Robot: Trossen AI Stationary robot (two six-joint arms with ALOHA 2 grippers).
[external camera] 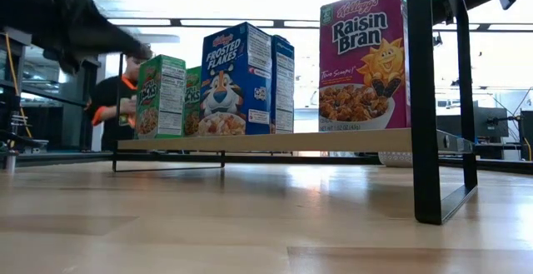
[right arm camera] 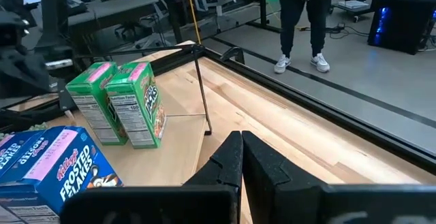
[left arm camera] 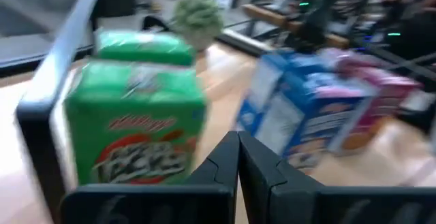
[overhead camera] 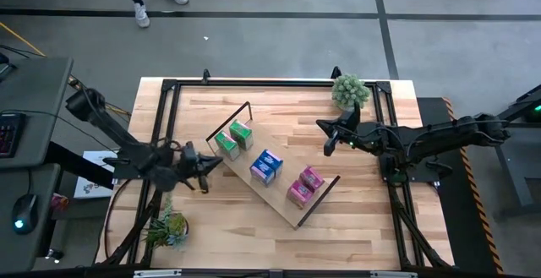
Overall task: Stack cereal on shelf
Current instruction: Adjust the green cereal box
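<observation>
The shelf, a light-wood board with dark rod frames at both short ends, lies slantwise on the table. Standing upright on it in pairs are the cereal boxes: green, blue and pink. My left gripper is shut and empty, off the shelf's left side near the green boxes. My right gripper is shut and empty over the table beyond the shelf's far side; its wrist view looks toward the green boxes and the blue ones.
One potted plant stands at the table's far right corner and another at its near left. A black metal frame rims the table. A person's legs show on the floor beyond the far edge.
</observation>
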